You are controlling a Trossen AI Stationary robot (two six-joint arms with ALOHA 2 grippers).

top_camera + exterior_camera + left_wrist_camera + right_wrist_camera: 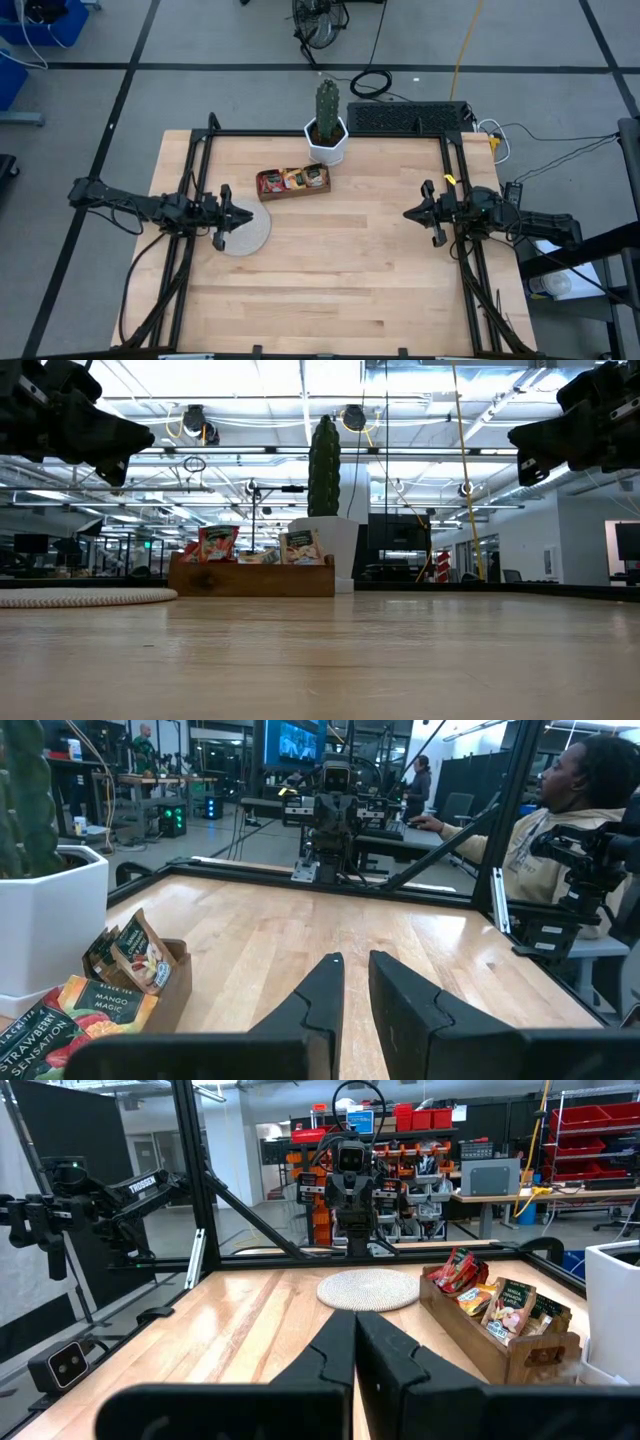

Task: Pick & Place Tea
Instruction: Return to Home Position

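Note:
The tea sachets point(293, 180) stand upright in a long brown tray point(290, 193) near the table's far edge: red-green, orange-yellow and whitish ones point(120, 990) point(500, 1305) point(218, 544). My left gripper point(242, 216) hovers over a round pale disc point(252, 236) at the table's left, its fingers point(355, 970) a narrow gap apart. My right gripper point(408, 213) hangs above the table's right side, shut point(356, 1325). Both are raised off the table point(135, 435) point(520, 440) and hold nothing.
A cactus in a white pot point(327, 138) stands just behind the tray's right end. The disc point(90, 597) lies flat on the wood, left of the tray point(250, 580). A black frame runs along the table's sides. A person sits beyond the right edge point(560, 830).

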